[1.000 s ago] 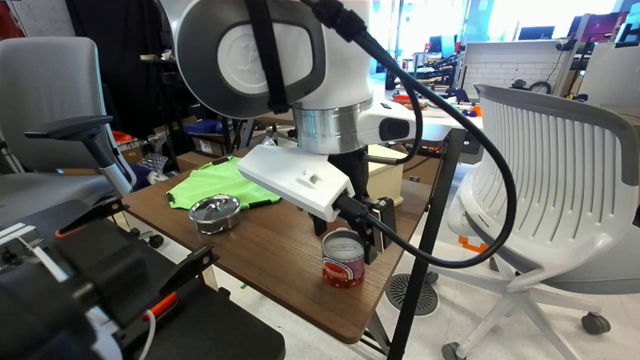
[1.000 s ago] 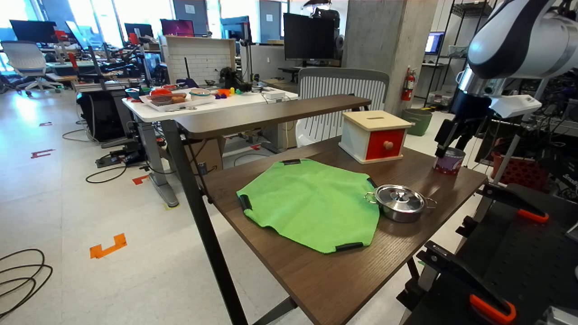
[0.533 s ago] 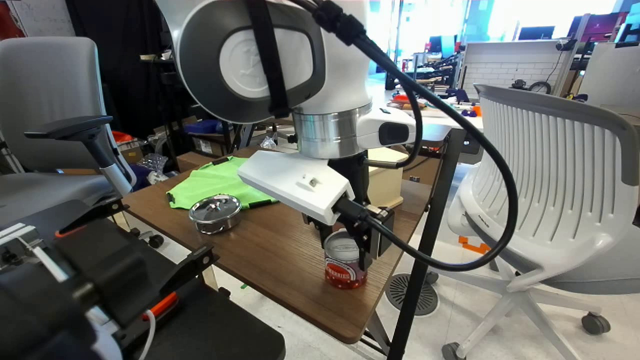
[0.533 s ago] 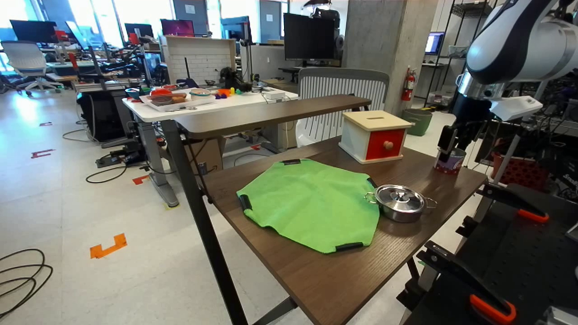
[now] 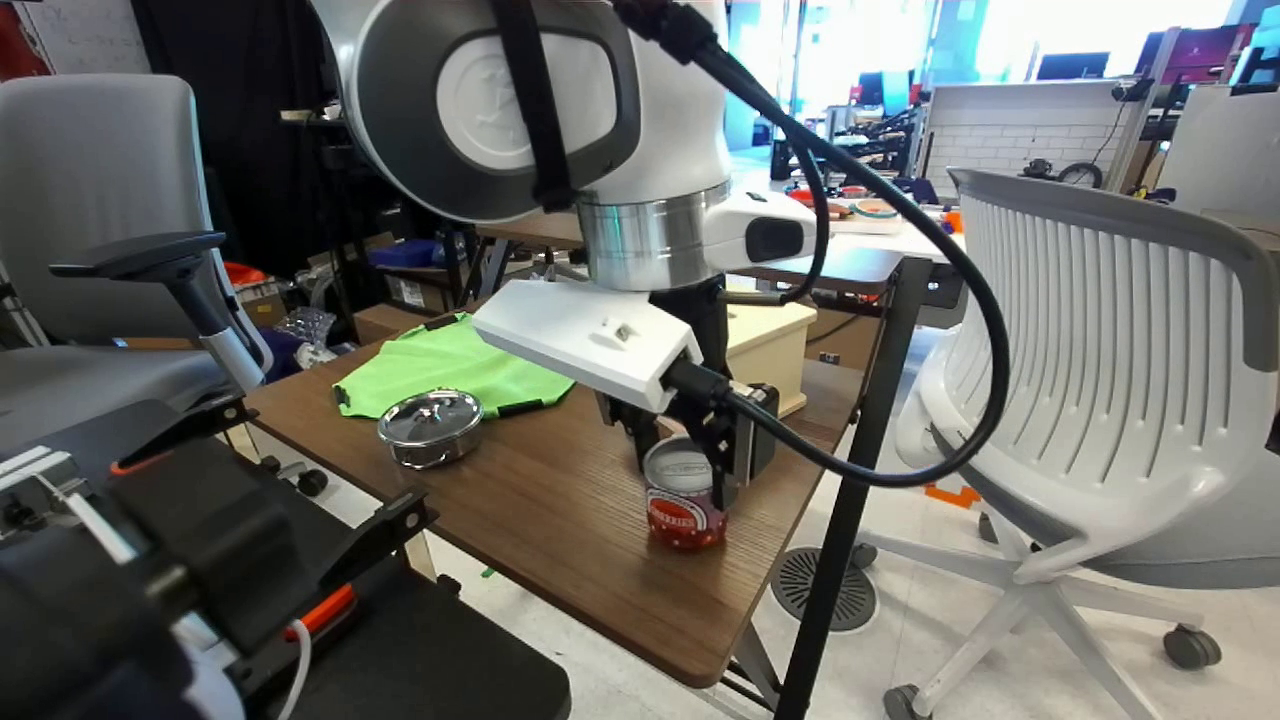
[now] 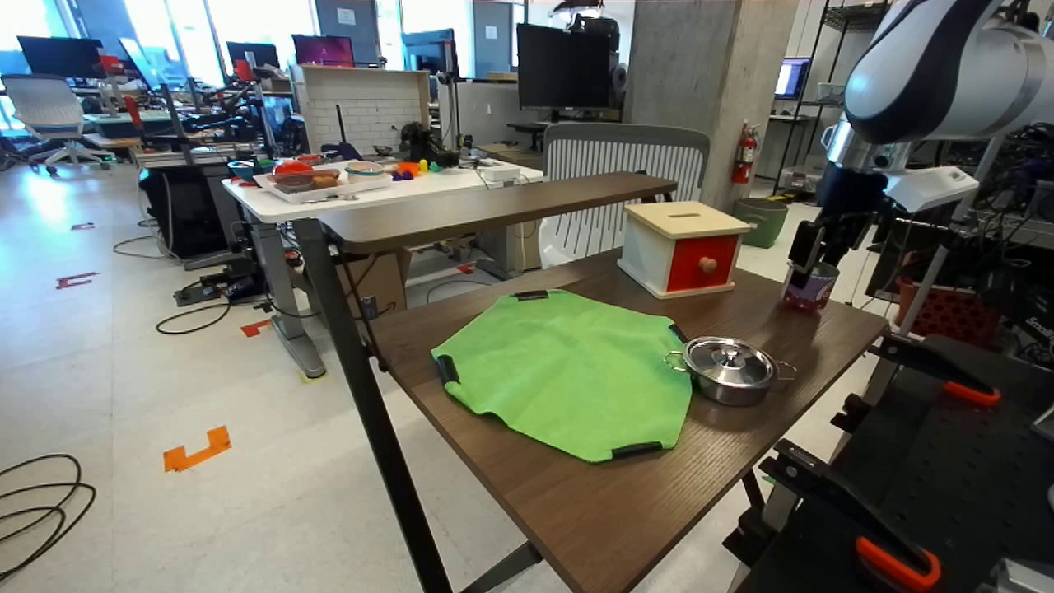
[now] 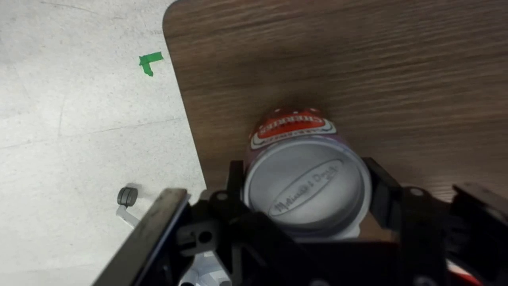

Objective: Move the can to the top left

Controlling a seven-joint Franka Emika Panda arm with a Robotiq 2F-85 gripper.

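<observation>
The can (image 5: 686, 515) is a short cylinder with a red and purple label reading cherries and a silvery top. It looks upright and slightly off the tabletop, near the table's corner. My gripper (image 7: 308, 186) is shut on it from above, a black finger (image 7: 381, 190) pressed against each side of the rim. In both exterior views the can (image 6: 811, 290) hangs between the fingertips, partly covered by the near finger. From the wrist, the whole lid shows, along with the label's front.
On the brown table (image 6: 626, 527) lie a green cloth (image 6: 568, 379) and a lidded silver pot (image 6: 733, 375). A cream box with a red drawer (image 6: 692, 259) stands beyond the pot. A white chair (image 5: 1100, 340) is close to the table's edge.
The fingers have come down around the can and shut on it. Since half a second ago, gripper and can have risen a little together and shifted slightly.
</observation>
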